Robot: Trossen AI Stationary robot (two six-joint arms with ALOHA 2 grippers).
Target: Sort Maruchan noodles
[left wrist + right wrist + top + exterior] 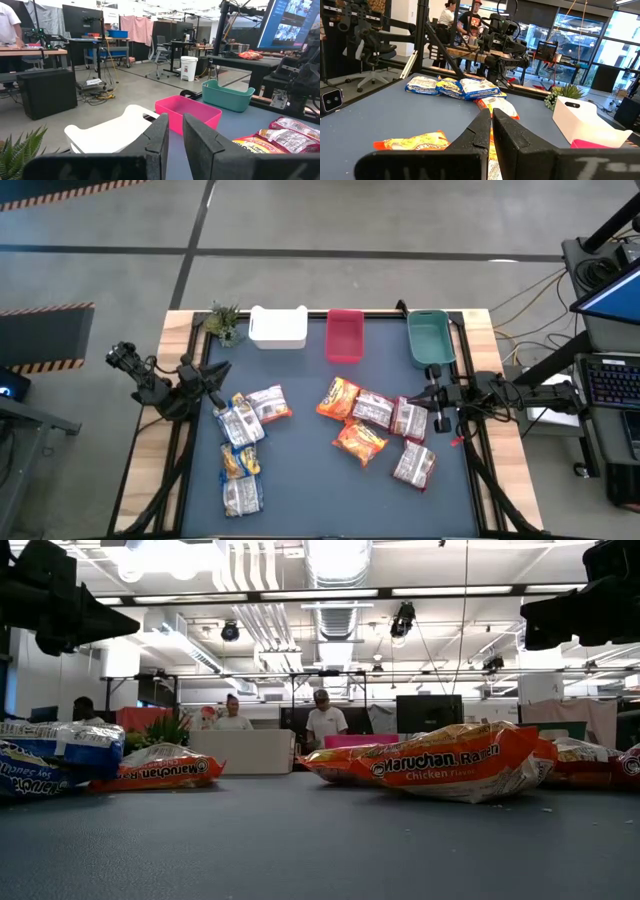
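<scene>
Hovering at frame left, left gripper nearly pinched together, holding nothing. Waiting at right, right gripper pressed together. Lying mid-table, Maruchan noodles.

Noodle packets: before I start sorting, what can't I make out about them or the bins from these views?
- High view: print on the noodle packets is too small to read.
- Low view: the near orange packet hides those behind it; the teal bin is mostly out of sight.
- Left wrist view: left tool covers part of the pink bin; the white bin hides its own inside.
</scene>
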